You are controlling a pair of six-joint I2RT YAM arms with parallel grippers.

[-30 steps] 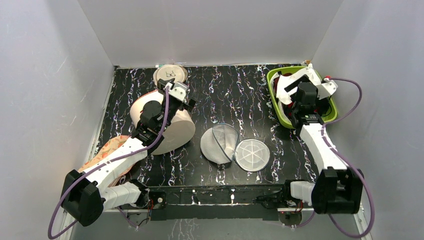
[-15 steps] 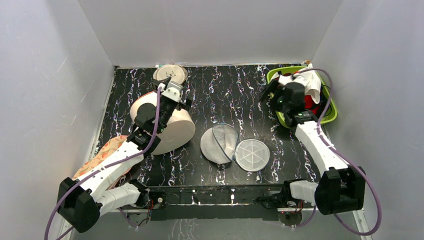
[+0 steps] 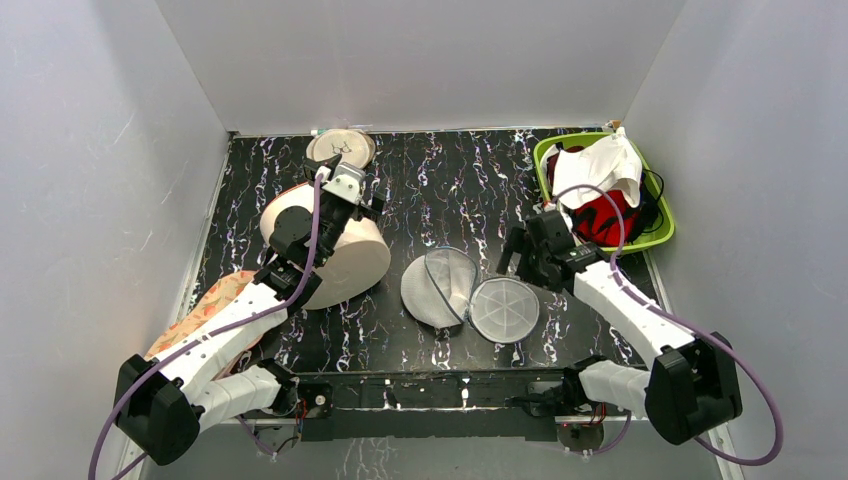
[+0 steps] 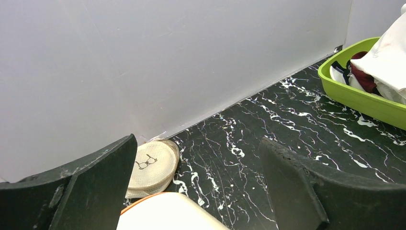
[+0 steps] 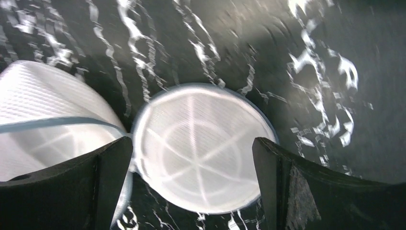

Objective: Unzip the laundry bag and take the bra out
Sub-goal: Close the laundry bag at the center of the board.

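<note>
The laundry bag (image 3: pixel 440 285) lies open in the middle of the table, its mesh dome on the left and its flat round lid (image 3: pixel 505 310) on the right. My right gripper (image 3: pixel 522 258) hovers open and empty just above the lid's far edge. In the right wrist view the lid (image 5: pixel 203 146) lies between the open fingers and the dome (image 5: pixel 48 115) is at the left. The red bra (image 3: pixel 603 215) lies in the green basket (image 3: pixel 662 238), partly under white cloth. My left gripper (image 3: pixel 350 192) is open and empty above the cream cylinder (image 3: pixel 340 255).
A flat beige disc with a bra drawing (image 3: pixel 340 148) lies at the back wall; it also shows in the left wrist view (image 4: pixel 151 165). White cloth (image 3: pixel 600 165) tops the basket. A patterned orange cloth (image 3: pixel 205 310) lies under the left arm. Grey walls stand on three sides.
My right gripper has left the green basket and swung left and nearer, to above the bag's lid. The red bra now lies partly covered in the basket. The left arm has barely moved.
</note>
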